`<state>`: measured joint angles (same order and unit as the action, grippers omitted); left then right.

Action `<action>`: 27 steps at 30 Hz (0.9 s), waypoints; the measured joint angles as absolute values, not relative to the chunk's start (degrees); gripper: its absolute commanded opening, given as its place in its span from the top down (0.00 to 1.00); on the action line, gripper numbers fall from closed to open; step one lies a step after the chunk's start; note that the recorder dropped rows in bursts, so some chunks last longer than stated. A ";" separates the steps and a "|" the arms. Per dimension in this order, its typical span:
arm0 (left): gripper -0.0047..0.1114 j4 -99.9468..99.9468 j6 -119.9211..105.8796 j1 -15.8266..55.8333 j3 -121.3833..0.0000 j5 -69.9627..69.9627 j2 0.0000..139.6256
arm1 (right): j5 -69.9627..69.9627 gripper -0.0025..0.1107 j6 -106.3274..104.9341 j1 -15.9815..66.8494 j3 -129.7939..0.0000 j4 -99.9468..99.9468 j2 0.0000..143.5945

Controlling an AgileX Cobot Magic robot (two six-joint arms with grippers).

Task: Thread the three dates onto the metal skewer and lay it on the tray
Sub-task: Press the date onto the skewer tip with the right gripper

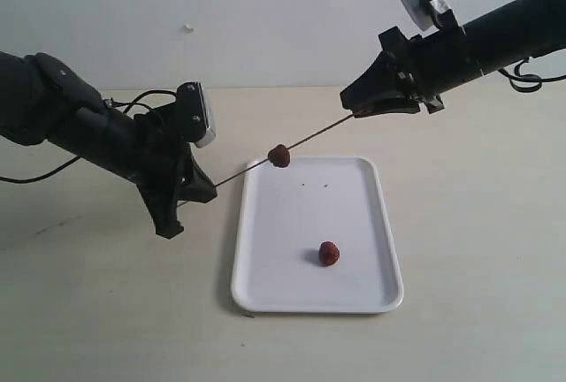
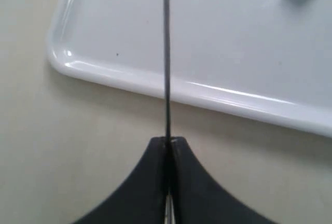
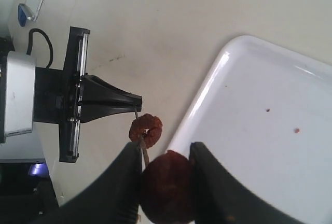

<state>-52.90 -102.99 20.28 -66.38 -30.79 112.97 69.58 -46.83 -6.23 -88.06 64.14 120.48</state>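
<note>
The metal skewer (image 1: 309,141) hangs slanted above the tray's (image 1: 292,223) far left corner. My left gripper (image 1: 202,189) is shut on its lower end, and in the left wrist view the rod (image 2: 166,53) runs straight out of the closed gripper (image 2: 167,142). One date (image 1: 279,156) is threaded near the middle of the skewer. My right gripper (image 3: 166,154) is shut on a second date (image 3: 167,187) at the skewer's upper tip (image 3: 144,155), just behind the threaded date (image 3: 146,129). A third date (image 1: 329,253) lies loose on the tray.
The tray (image 3: 270,146) rests on a bare beige tabletop (image 1: 478,223) and has a few tiny dark specks (image 1: 325,186). A pale wall rises behind the table. Both black arms reach in from the sides, and the left gripper (image 3: 116,101) shows in the right wrist view.
</note>
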 measured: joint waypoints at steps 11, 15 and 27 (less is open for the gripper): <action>0.96 -53.69 -103.43 20.28 -66.38 -30.47 112.97 | 69.58 0.71 -46.83 -6.23 -88.06 64.14 120.48; 0.96 -53.69 -101.54 20.28 -66.38 -30.71 112.97 | 69.58 0.71 -46.83 -6.23 -88.06 64.14 120.48; 0.96 -53.06 -95.31 20.28 -66.38 -36.29 112.97 | 69.58 0.71 -46.83 -6.23 -88.06 64.14 120.48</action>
<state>-53.06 -95.31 20.28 -66.38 -36.29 112.97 69.58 -46.83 -6.23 -88.06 64.14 120.48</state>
